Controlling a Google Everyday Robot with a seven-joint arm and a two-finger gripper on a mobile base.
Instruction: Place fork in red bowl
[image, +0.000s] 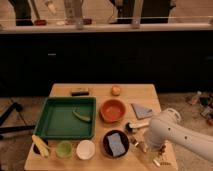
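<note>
- Gripper (139, 145): two-finger, on the white arm (172, 134) that reaches in from the right; low over the front right part of the wooden table (145, 93), just right of the dark bowl (105, 140). Jaws apart, with nothing seen between them.
- Fork (156, 161): on the table, largely hidden beneath the arm. A silvery end shows near the front right edge. Long axis apparently diagonal, from beside the gripper toward the front right corner. Judged directly below and just right of the gripper, so a short descent should serve.
- White-handled utensil (131, 126): dark head, lying between the gripper and the red bowl; not the item wanted.
- Red bowl (113, 111): behind and left of the gripper, near; empty.
- Dark bowl: holds a grey-blue sponge (116, 144).
- Small white bowl (85, 149): empty.
- Green tray (59, 122): left half of the table; holds one curved yellow-green item (81, 115).
</note>
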